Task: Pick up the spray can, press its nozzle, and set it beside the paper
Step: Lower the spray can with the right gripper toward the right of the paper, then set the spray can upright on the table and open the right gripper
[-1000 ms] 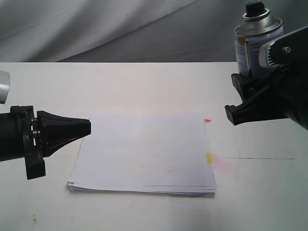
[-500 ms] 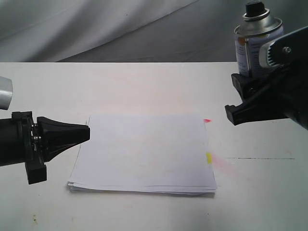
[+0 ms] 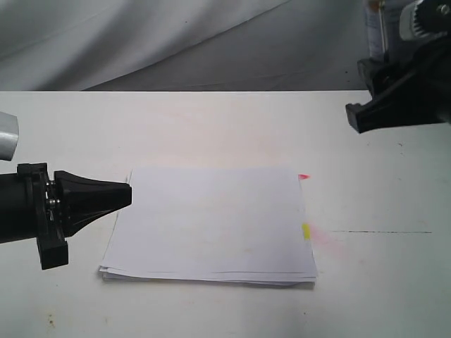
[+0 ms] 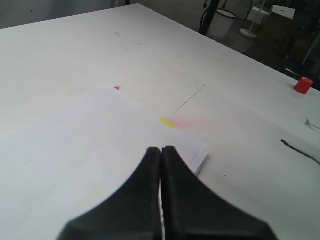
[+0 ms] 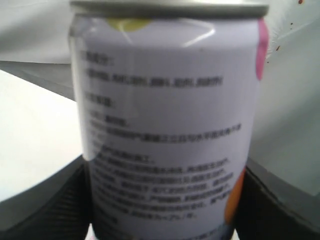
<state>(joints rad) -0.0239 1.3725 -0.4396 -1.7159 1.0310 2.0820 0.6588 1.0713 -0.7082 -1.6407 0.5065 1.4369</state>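
The small silver-grey metal spray can (image 3: 375, 32) with its printed text label has gone up since a second ago. It stood tall at the far right of the exterior view then, and now only a strip of its body shows at the top edge, carried there by my right hand (image 3: 361, 91). My left hand has barely shifted in the last half second.

I judge this to be the carry to set the can down beside the paper, with the press already over. To do it well I should hold the can upright and steady and keep the squeeze firm on the label band, so that it does not slide down through my grip. The small black plastic nozzle is out of view in every picture, so I cannot tell which way it points.

In the right wrist view the can (image 5: 167, 120) fills the picture. It stands upright between my two dark fingers, which are clamped on its lower body from either side.

The thin stack of plain white paper (image 3: 211, 222) lies flat on the white tabletop (image 3: 211, 127), well below the can and towards the left. My left hand (image 3: 129, 190) has its tips pressed together and empty, and hovers at the paper's left edge.
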